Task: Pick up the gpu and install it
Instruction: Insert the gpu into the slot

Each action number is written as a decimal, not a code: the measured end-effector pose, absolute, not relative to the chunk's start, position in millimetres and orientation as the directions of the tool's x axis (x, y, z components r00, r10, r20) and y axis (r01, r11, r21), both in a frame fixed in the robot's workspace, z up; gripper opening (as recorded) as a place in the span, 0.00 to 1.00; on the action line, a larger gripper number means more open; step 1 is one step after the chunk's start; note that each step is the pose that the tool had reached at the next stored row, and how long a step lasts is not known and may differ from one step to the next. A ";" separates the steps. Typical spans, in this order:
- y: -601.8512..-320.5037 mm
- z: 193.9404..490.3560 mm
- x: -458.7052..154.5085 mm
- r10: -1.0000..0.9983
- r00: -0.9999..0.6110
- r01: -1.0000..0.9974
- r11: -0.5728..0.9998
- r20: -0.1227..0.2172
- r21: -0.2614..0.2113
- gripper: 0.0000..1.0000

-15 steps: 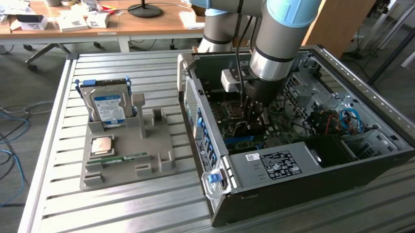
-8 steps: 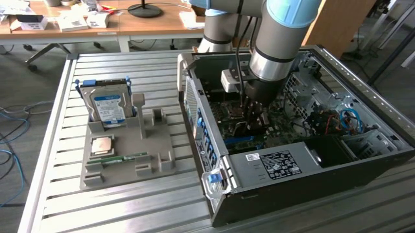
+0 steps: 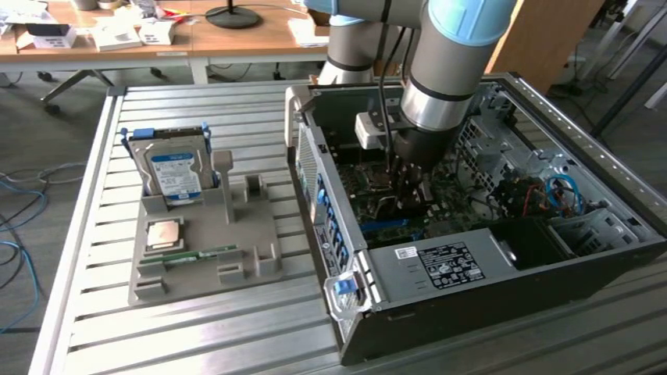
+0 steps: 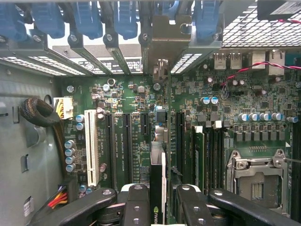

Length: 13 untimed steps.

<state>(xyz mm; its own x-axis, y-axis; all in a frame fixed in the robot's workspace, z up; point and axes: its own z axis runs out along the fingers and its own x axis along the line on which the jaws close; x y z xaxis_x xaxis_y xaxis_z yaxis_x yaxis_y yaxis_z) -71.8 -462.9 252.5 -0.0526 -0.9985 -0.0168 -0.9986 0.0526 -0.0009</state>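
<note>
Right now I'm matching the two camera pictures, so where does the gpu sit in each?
Exterior view: the gpu hangs under the gripper inside the open case, hard to make out.
Wrist view: the gpu stands edge-on between the gripper's fingers, over the expansion slots.
Shared landmark: the green motherboard.

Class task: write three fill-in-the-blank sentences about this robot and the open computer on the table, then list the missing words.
The black hand grips the thin dark gpu card edge-on over the ____ motherboard.
The silver hard drive with blue-white label stands in the grey plastic tray, to the exterior view's ____ of the open black computer case.
The case rests on a slatted ____ table.
Missing words: green; left; metal.
</note>
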 end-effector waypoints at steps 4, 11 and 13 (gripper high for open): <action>-463.0 252.4 -71.8 -0.998 -0.053 -0.999 0.053 -0.017 -0.001 0.27; -463.0 252.4 -71.8 -0.999 -0.052 -0.999 0.052 -0.017 -0.001 0.27; -463.0 252.4 -71.8 -0.999 -0.047 -0.999 0.047 -0.017 -0.001 0.27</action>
